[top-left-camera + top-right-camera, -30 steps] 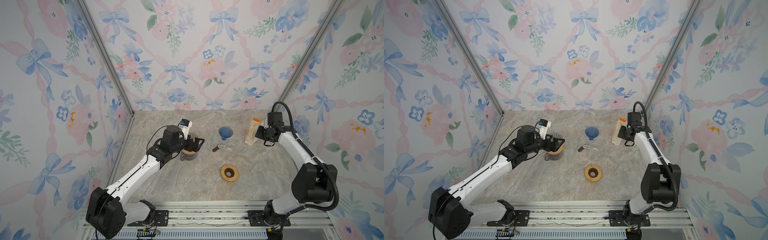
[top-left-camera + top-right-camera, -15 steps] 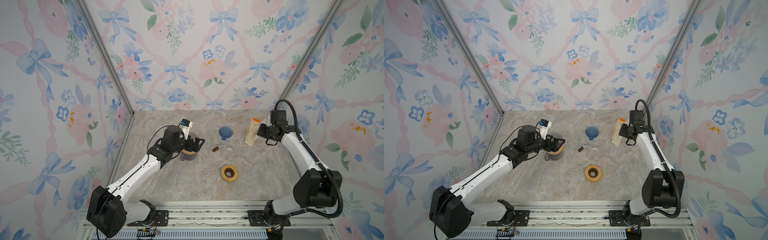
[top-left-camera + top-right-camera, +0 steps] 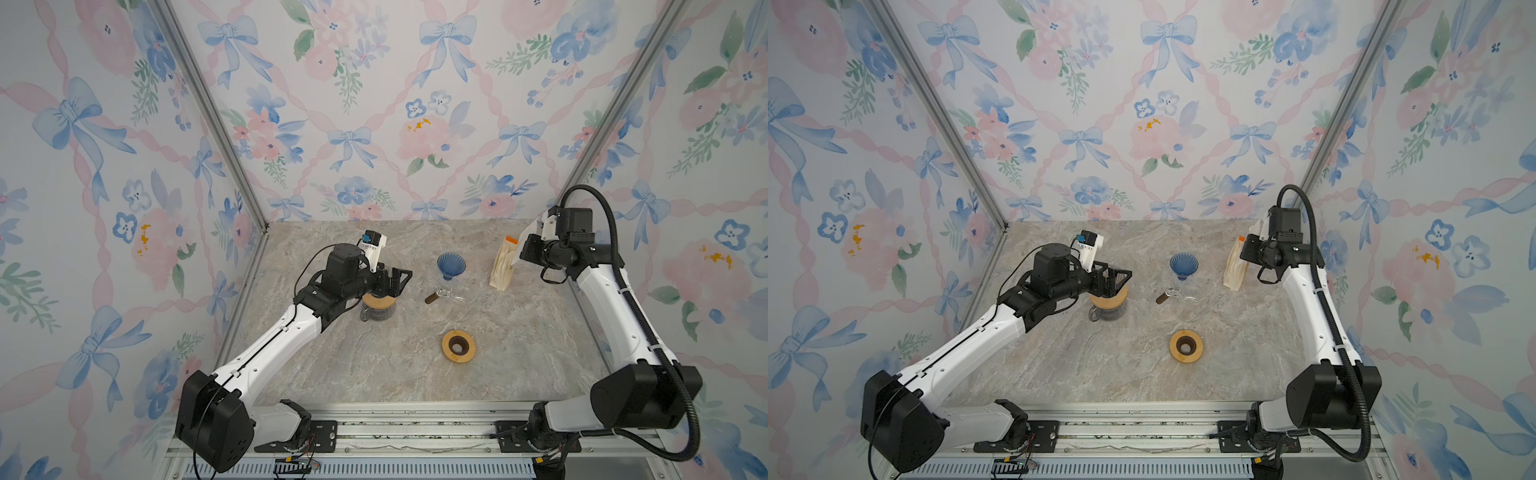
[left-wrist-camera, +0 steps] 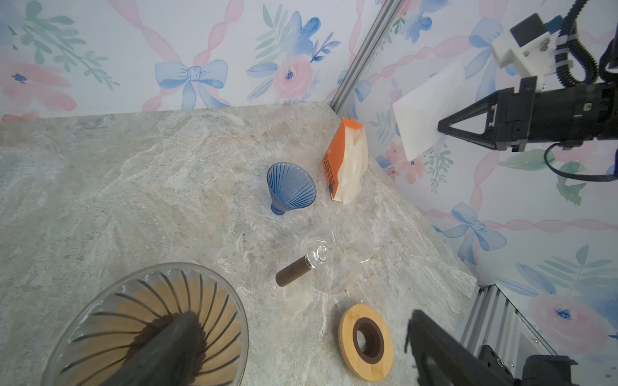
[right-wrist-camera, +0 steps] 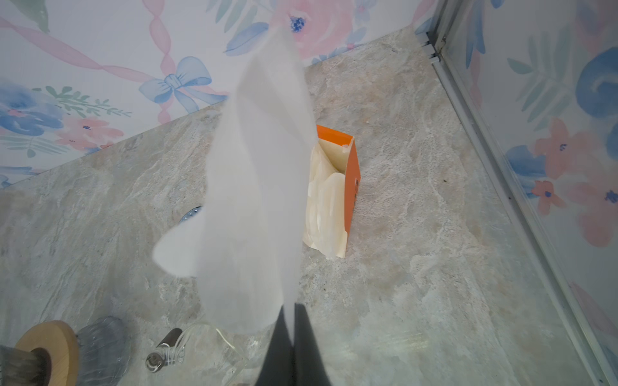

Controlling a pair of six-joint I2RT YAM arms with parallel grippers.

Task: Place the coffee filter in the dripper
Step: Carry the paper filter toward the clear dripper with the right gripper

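right hand [image 5: 292, 310] pinches a thin, limp white paper coffee filter [image 5: 254, 200].

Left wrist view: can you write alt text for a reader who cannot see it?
The right gripper holds a white filter in the air near an orange bag on the table. A blue dripper sits beside the bag, and a clear dripper is closest to the camera.

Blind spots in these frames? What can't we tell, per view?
- Carafe: both top views, its top is partly covered by the left gripper.
- Clear dripper: left wrist view, cut by the frame edge, centre behind a gripper finger; contact unclear.
- Blue dripper: right wrist view, nearly all behind the coffee filter.
- Glass jug: top views, transparent, outline barely traceable.
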